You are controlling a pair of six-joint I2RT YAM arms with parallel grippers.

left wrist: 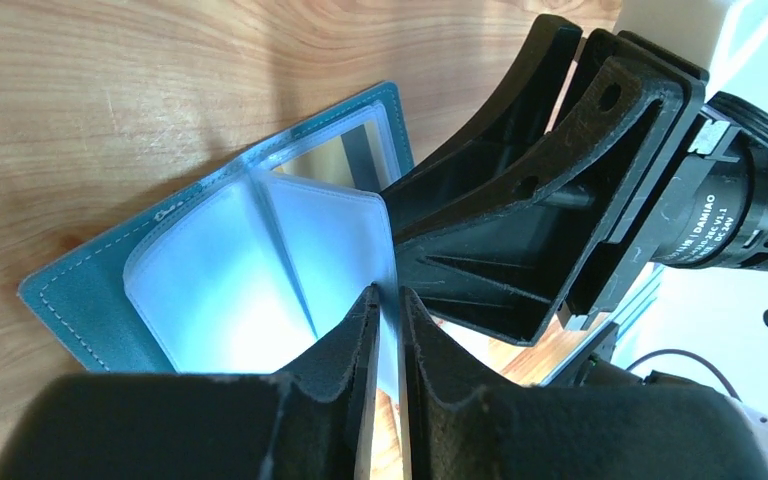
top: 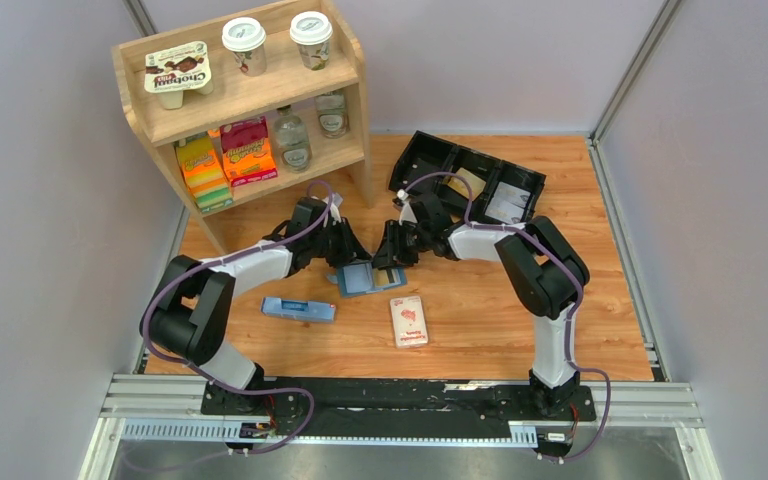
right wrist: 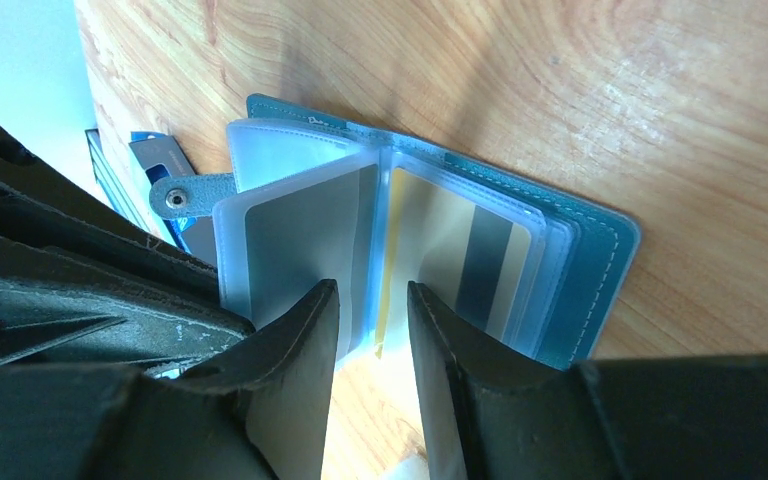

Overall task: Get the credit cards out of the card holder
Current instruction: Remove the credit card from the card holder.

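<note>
The light blue card holder lies open on the wooden table between both grippers. In the left wrist view its clear sleeves fan upward. My left gripper is down to a narrow slit, and the edge of one sleeve runs into its tips. In the right wrist view a dark grey credit card sits in the left sleeve and a tan-gold one in the right sleeve. My right gripper is open, its fingers either side of the middle sleeves and the gold card's edge, without pressing on them.
A narrow pale blue box and a white pack with a red picture lie in front of the holder. A black compartment tray sits behind the right arm. A wooden shelf with cups and bottles stands at the back left.
</note>
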